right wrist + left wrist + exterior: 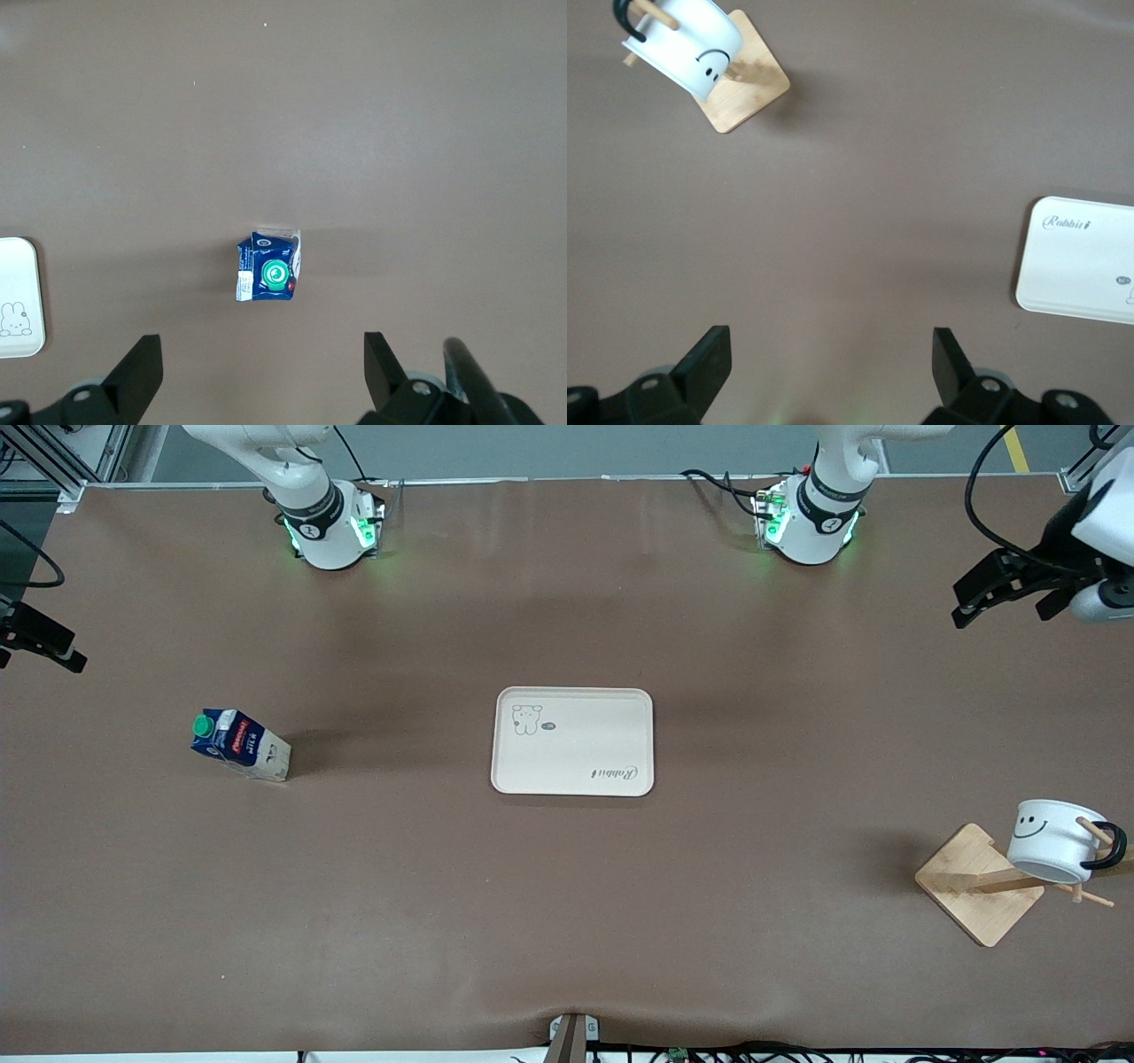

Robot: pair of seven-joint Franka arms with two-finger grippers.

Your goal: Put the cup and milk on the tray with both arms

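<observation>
The milk [239,744], a dark blue carton with a green cap, stands on the table toward the right arm's end. It also shows in the right wrist view [270,274]. The cream tray [576,757] lies bare at the table's middle. The white smiley cup [1054,841] hangs by its black handle on a peg of a wooden rack toward the left arm's end, and shows in the left wrist view [691,44]. My left gripper [974,598] is open and empty, high over that end. My right gripper [40,642] is open and empty, high above the milk.
The rack's square wooden base [974,886] sits near the table's front corner at the left arm's end, with its pegs sticking out. The tray's edge shows in the left wrist view [1072,274] and the right wrist view [13,266]. Brown cloth covers the table.
</observation>
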